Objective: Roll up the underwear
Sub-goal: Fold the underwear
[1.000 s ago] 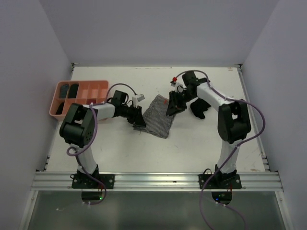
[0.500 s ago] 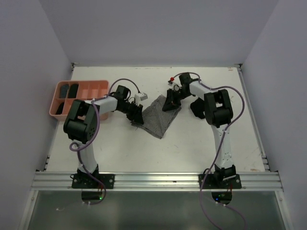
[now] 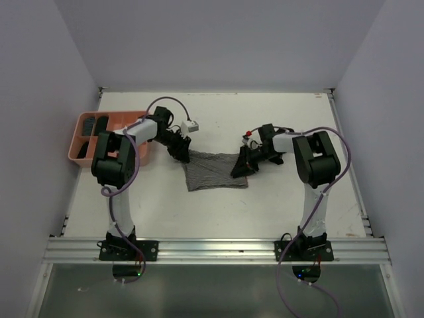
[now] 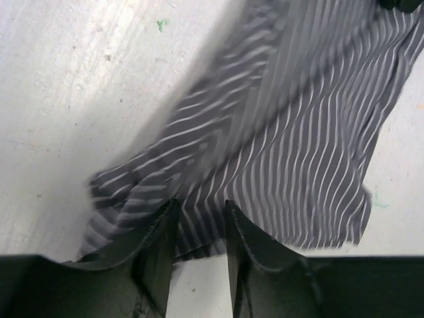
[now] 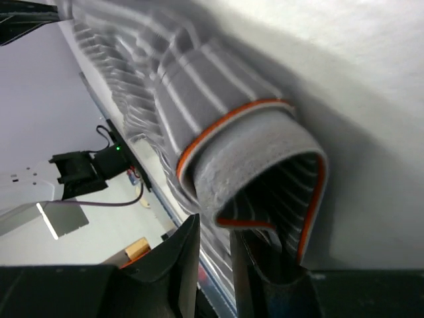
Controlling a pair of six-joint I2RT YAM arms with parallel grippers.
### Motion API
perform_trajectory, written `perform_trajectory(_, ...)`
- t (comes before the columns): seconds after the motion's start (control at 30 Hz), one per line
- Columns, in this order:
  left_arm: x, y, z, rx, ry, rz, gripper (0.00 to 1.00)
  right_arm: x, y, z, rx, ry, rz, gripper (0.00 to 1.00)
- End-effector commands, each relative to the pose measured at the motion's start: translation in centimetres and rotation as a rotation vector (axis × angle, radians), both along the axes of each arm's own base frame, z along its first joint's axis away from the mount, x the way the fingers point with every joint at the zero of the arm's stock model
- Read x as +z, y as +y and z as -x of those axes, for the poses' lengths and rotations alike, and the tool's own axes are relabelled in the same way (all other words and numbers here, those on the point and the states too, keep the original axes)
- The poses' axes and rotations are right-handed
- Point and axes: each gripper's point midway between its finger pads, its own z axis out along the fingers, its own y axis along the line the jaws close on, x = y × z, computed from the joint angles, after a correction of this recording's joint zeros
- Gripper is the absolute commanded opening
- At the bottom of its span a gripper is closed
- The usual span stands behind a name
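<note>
The grey-and-white striped underwear [image 3: 213, 171] lies stretched across the middle of the table, being let go by both grippers. My left gripper [image 3: 181, 155] is opening at its left corner; in the left wrist view the cloth [image 4: 291, 132] bunches between the fingers of that gripper [image 4: 199, 211]. My right gripper [image 3: 239, 168] is opening at the right side. In the right wrist view, that gripper [image 5: 213, 228] is beside a curled loop of the orange-edged waistband [image 5: 258, 142].
A salmon-pink compartment tray [image 3: 114, 114] stands at the back left with dark rolled items [image 3: 101, 124] in some compartments. White walls close in the table on three sides. The arm bases sit on the metal rail [image 3: 212, 250] at the near edge.
The underwear hung as a diagonal shape between the grippers; now it is pulled out flat and wide. My right gripper has swung nearer and lower, while my left has shifted back and left.
</note>
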Motion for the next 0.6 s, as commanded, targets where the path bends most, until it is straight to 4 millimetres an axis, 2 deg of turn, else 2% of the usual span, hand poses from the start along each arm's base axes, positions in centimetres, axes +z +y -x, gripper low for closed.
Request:
perform_trajectory(0.0, -1.1, 3.5, 1.0, -0.115, -0.003, -0.103, 0.41, 3.3, 1.0, -0.4, 0.004, -0.069, -0.055, 0.30)
perform_trajectory(0.07, 1.5, 1.7, 1.8, -0.156, -0.012, 0.024, 0.46, 5.8, 1.6, -1.5, 0.002, -0.118, -0.104, 0.32)
perform_trajectory(0.1, 3.3, 1.3, 2.2, -0.176, -0.035, 0.062, 0.47, 8.3, 2.0, -2.7, -0.004, -0.173, -0.132, 0.32)
perform_trajectory(0.2, 7.8, -0.6, 2.9, -0.187, -0.067, 0.208, 0.49, 12.8, 3.1, -4.9, -0.033, -0.267, -0.212, 0.35)
perform_trajectory(0.3, 10.7, -2.4, 2.6, -0.142, -0.056, 0.318, 0.50, 14.6, 3.7, -7.0, -0.046, -0.332, -0.240, 0.36)
perform_trajectory(0.33, 11.1, -3.2, 2.7, -0.140, -0.043, 0.348, 0.50, 13.4, 3.9, -7.5, -0.053, -0.309, -0.225, 0.36)
perform_trajectory(0.37, 11.2, -3.9, 2.1, -0.135, -0.062, 0.390, 0.50, 13.2, 4.0, -8.3, -0.064, -0.315, -0.227, 0.36)
perform_trajectory(0.4, 11.3, -4.5, 2.0, -0.081, -0.001, 0.411, 0.50, 13.0, 4.4, -8.8, -0.066, -0.318, -0.230, 0.36)
perform_trajectory(0.43, 11.2, -5.3, 2.1, -0.073, 0.016, 0.431, 0.49, 11.2, 4.5, -9.2, -0.079, -0.279, -0.218, 0.35)
perform_trajectory(0.47, 10.5, -5.9, 1.1, -0.062, -0.032, 0.446, 0.49, 10.9, 4.8, -9.7, -0.083, -0.285, -0.227, 0.34)
perform_trajectory(0.5, 9.9, -6.3, 1.0, 0.011, 0.042, 0.446, 0.48, 10.1, 4.9, -9.7, -0.100, -0.247, -0.227, 0.33)
perform_trajectory(0.57, 8.4, -7.1, 0.0, 0.058, 0.028, 0.443, 0.48, 8.6, 5.1, -9.8, -0.113, -0.220, -0.230, 0.32)
